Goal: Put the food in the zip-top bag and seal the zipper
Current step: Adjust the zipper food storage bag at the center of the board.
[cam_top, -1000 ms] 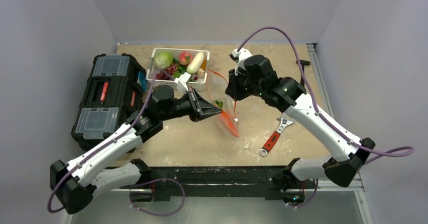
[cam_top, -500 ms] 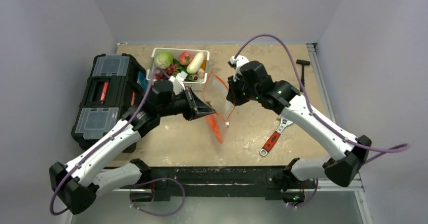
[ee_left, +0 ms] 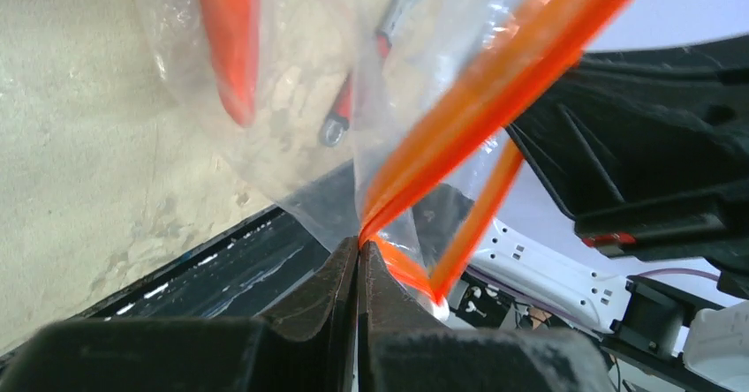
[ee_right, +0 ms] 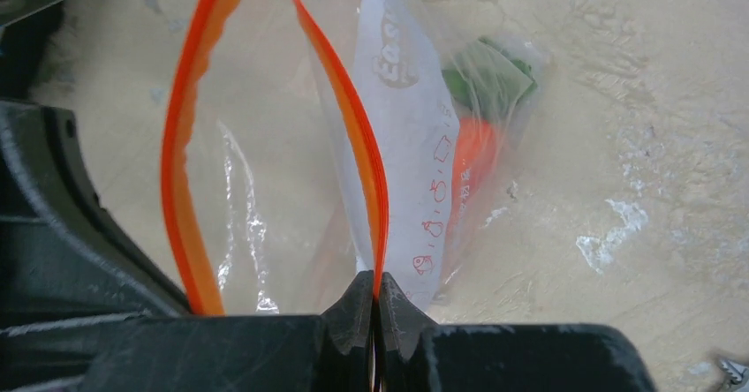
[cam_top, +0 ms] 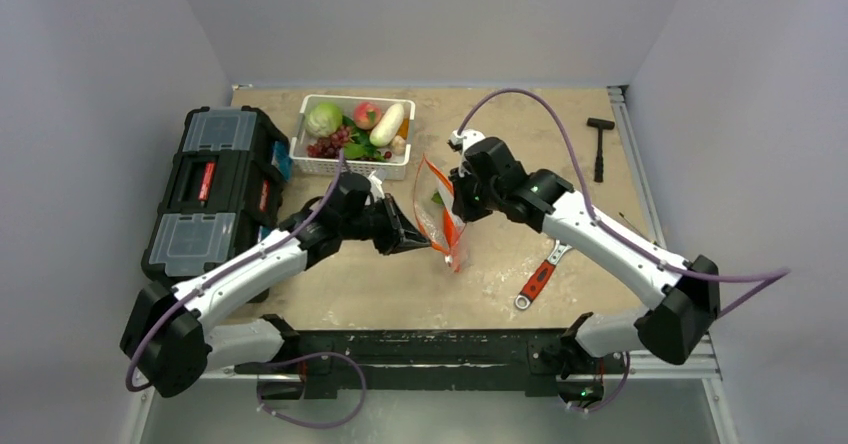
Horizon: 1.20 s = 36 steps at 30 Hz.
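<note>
- Zip-top bag (cam_top: 440, 214) of clear floppy plastic hangs over the middle of the sandy counter (cam_top: 520, 124), its thin orange-red zipper strip (ee_right: 353, 127) bowed open.
- The left end effector (ee_left: 358, 255) is clamped on the strip at the bag's 8 o'clock, the right end effector (ee_right: 375, 297) at 2 o'clock.
- An orange toy carrot (ee_right: 472, 167) and a green leafy piece (ee_right: 490, 74) lie inside.
- Loading looks partly done: a pink peach (cam_top: 367, 114), a white radish (cam_top: 388, 124) and dark red grapes (cam_top: 330, 144) sit in the white slotted basket (cam_top: 330, 167) at 11 o'clock.
- Next, one arm probably has to release and fetch without collapsing the mouth.

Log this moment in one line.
left fingers: shut on orange-red zipper strip | right fingers: likewise | clear plastic zip-top bag: mouth open | orange toy carrot: inside bag
</note>
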Tool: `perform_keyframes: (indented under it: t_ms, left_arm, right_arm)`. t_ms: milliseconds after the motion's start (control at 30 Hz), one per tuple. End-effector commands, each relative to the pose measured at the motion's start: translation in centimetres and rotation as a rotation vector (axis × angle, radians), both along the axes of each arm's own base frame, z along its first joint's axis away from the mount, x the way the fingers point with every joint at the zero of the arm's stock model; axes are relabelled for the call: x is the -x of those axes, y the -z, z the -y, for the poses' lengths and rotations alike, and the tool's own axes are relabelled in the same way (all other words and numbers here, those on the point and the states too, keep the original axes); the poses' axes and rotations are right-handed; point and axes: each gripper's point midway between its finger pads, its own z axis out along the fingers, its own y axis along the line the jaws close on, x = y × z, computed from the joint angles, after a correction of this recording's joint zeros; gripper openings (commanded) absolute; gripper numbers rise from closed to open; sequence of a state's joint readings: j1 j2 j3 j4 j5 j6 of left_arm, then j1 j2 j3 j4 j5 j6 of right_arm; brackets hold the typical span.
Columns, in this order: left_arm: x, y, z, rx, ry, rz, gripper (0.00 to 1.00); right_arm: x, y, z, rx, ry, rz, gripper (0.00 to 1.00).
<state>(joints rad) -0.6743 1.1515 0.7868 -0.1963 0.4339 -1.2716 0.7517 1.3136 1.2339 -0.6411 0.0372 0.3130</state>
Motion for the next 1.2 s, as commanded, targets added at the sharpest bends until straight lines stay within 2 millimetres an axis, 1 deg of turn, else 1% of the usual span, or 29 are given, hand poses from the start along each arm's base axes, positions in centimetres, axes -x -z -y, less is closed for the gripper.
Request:
perform_keyframes:
  t_ms: [0,67,100,133,200,233,300,367,433,500,600,700,733,800,933,1033,1067,1133,1167]
  left_arm:
    - [-0.5,-6.7,0.9,0.13,0.03,0.139,0.0]
    - [-0.4,-9.5,0.5,0.118,0.033,0.2,0.0]
    - [-0.2,-10.5,0.4,0.119,0.034,0.221,0.0]
    - [-0.1,-11.4,0.2,0.128,0.035,0.237,0.0]
    - [0.1,-12.3,0.1,0.14,0.036,0.253,0.0]
    - [0.1,-12.1,0.0,0.136,0.036,0.252,0.0]
    - [0.0,-10.8,-0.1,0.108,0.029,0.234,0.0]
    - [-0.1,-9.2,-0.2,0.088,0.025,0.199,0.0]
    - [-0.2,-8.4,-0.2,0.086,0.029,0.184,0.0]
    - [-0.4,-8.5,-0.5,0.068,0.025,0.193,0.0]
    - [-0.7,-9.5,-1.3,0.032,0.023,0.236,0.01]
    - [-1.0,-10.8,-2.4,-0.035,0.024,0.331,0.35]
    - [-1.1,-11.1,-2.9,-0.06,0.014,0.361,0.45]
    - [-1.2,-11.7,-4.0,-0.102,-0.007,0.418,0.58]
    - [-1.3,-12.2,-6.6,-0.218,-0.045,0.506,0.7]
    - [-1.6,-11.6,-8.6,-0.34,-0.073,0.526,0.78]
    - [-1.8,-11.1,-9.5,-0.392,-0.09,0.524,0.79]
    - [-2.4,-10.6,-10.6,-0.469,-0.107,0.535,0.79]
    - [-2.9,-10.3,-11.3,-0.512,-0.125,0.542,0.8]
  right_arm:
    - [-0.8,-3.9,-0.3,-0.048,0.008,0.079,0.0]
    - [-0.5,-6.9,-0.4,-0.111,-0.001,0.132,0.0]
    - [-0.3,-8.3,-0.4,-0.139,-0.003,0.156,0.0]
    - [-0.1,-9.5,-0.2,-0.162,-0.003,0.175,0.0]
    - [0.3,-10.9,-0.1,-0.188,-0.006,0.194,0.0]
    - [0.3,-11.1,0.0,-0.194,-0.004,0.199,0.0]
    - [0.2,-10.8,-0.2,-0.216,0.0,0.208,0.0]
    - [-0.4,-8.6,0.3,-0.193,0.045,0.198,0.0]
    - [-1.1,-7.3,1.0,-0.174,0.108,0.208,0.0]
    - [-1.3,-7.2,1.5,-0.181,0.144,0.219,0.0]
    - [-1.8,-8.3,2.2,-0.211,0.194,0.26,0.0]
    - [-2.8,-8.8,3.7,-0.188,0.274,0.3,0.0]
    - [-3.1,-8.9,4.3,-0.168,0.304,0.314,0.0]
    - [-3.6,-9.1,5.4,-0.137,0.348,0.342,0.0]
    - [-4.3,-9.5,7.7,-0.075,0.422,0.397,0.0]
    - [-4.6,-9.9,9.1,-0.023,0.466,0.425,0.0]
    - [-4.6,-10.1,9.7,-0.004,0.486,0.433,0.0]
    - [-4.7,-10.6,10.3,0.019,0.504,0.45,0.0]
    - [-4.7,-10.7,10.3,0.022,0.502,0.457,0.0]
